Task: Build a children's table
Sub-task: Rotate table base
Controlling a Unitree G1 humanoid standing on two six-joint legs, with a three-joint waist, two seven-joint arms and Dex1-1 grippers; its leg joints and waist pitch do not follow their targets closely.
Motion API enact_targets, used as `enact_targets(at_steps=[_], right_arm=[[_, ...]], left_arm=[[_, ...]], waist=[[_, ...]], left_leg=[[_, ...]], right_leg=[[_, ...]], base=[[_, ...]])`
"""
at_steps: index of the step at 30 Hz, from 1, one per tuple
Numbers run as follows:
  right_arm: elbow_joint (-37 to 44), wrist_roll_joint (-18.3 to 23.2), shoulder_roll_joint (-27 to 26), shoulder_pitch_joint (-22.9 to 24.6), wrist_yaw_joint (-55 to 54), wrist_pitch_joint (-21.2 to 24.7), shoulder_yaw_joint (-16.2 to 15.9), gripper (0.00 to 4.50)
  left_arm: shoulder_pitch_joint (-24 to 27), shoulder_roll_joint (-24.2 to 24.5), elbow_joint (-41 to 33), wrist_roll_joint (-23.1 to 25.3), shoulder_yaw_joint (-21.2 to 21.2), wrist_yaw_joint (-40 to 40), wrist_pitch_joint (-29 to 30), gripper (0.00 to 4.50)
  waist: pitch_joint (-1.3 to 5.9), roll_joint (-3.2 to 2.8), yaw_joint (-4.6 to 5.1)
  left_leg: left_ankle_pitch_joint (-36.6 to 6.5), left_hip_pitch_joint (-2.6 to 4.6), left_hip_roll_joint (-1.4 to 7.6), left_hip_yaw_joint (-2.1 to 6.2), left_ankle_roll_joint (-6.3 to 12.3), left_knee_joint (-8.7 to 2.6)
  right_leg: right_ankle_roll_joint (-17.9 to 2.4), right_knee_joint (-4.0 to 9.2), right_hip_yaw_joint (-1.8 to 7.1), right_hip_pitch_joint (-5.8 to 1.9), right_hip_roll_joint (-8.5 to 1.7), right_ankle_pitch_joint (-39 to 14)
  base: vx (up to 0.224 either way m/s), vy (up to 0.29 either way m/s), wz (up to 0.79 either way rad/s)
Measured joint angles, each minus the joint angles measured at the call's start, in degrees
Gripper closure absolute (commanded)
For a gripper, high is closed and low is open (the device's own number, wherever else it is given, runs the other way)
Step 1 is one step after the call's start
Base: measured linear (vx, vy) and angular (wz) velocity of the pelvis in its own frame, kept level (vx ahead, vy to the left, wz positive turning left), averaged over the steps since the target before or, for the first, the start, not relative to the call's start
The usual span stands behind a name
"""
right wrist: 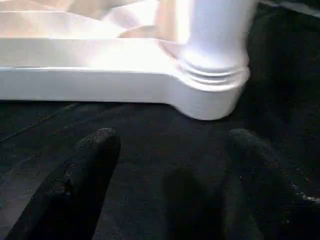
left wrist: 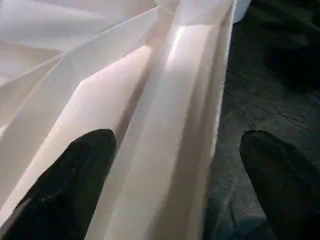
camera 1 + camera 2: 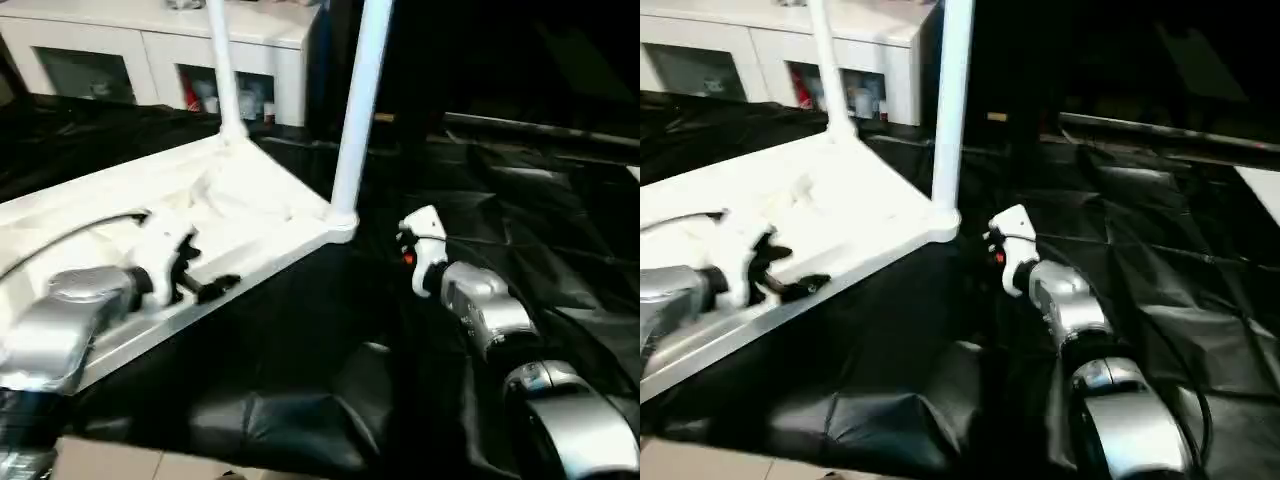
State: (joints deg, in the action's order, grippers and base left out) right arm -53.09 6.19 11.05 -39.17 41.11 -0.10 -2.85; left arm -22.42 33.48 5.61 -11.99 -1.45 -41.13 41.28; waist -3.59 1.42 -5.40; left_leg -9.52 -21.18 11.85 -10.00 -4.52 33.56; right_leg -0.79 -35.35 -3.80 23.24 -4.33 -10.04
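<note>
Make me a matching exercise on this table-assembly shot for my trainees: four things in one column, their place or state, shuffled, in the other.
Things:
1. Left claw
2. Right claw
3. Near leg
4. Cabinet

Places or states:
A. Upright in the tabletop's corner socket
B. Open astride the tabletop's long rim
C. Behind the table, glass-fronted
D. Open over the black cover, short of the corner

Pairs: 1-B, 2-D, 3-A, 4-C

Head pair high — wrists close.
</note>
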Motion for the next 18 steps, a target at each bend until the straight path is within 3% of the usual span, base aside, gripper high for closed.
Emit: enact_targets(at_steps=[11, 18], right_arm=[[10.3, -0.1, 1.6, 5.4, 5.9, 3.3, -2.2, 0.65], [12.5, -0.1, 3.3, 5.7, 6.6, 4.7, -2.5, 0.65]], left_arm=[[-3.3, 0.2, 13.0, 5.5, -5.5, -1.3, -9.8, 0.02], [-5.1, 0.3, 17.0, 5.6, -5.6, -4.9, -12.7, 0.02]], waist=[[-0.11, -0.3, -0.41], [-0.23, -0.58, -0.77]], left_leg=[[0.0, 0.05, 0.0, 0.07, 0.0, -0.02], [0.0, 0.09, 0.0, 0.08, 0.0, -0.02]], right_leg=[[0.0, -0.01, -0.04, -0.05, 0.01, 0.0], [-0.1, -0.01, -0.04, -0.06, 0.01, 0.1]], base=[[0.0, 0.0, 0.0], [0.0, 0.0, 0.0]])
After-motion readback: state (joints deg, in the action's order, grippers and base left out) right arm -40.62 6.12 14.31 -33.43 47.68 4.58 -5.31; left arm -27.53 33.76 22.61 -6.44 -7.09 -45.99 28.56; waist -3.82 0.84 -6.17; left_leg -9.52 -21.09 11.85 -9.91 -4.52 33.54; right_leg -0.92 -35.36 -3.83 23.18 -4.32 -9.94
